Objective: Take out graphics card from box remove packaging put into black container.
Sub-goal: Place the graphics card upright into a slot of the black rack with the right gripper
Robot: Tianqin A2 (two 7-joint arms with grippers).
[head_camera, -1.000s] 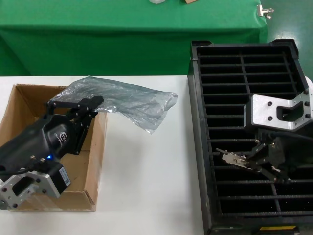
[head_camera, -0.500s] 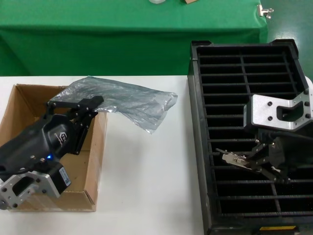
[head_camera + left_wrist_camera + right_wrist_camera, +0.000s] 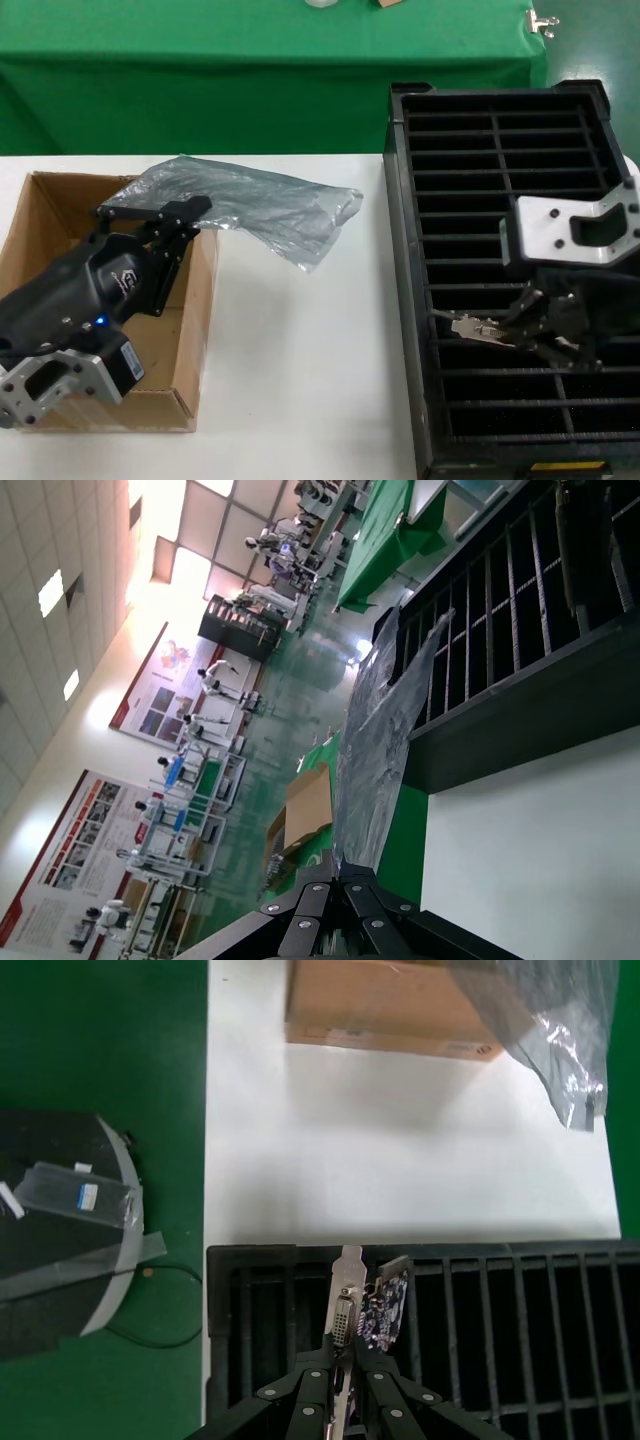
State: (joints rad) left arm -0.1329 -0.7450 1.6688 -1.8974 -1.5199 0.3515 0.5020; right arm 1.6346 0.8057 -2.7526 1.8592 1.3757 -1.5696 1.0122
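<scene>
The crinkled silvery packaging (image 3: 260, 205) hangs over the back right corner of the brown box (image 3: 205, 300), and my left gripper (image 3: 160, 212) is shut on its left edge. From the left wrist view the packaging (image 3: 385, 740) stretches away from that gripper (image 3: 340, 880). My right gripper (image 3: 520, 325) is shut on the graphics card (image 3: 478, 327) and holds it low over the near left slots of the black container (image 3: 400, 250). In the right wrist view the graphics card (image 3: 385, 1305) stands edge-on with its silver bracket (image 3: 347, 1300) ahead of that gripper (image 3: 350, 1360).
White tabletop (image 3: 300, 380) lies between the box and the black container. A green-clothed table (image 3: 200, 60) runs along the back, with a metal clip (image 3: 543, 22) on it. Beside the white table, a round black base (image 3: 60, 1220) sits on the green floor.
The right wrist has tilted slightly and the graphics card has edged a little higher over the slots. The left arm and the packaging have not moved.
</scene>
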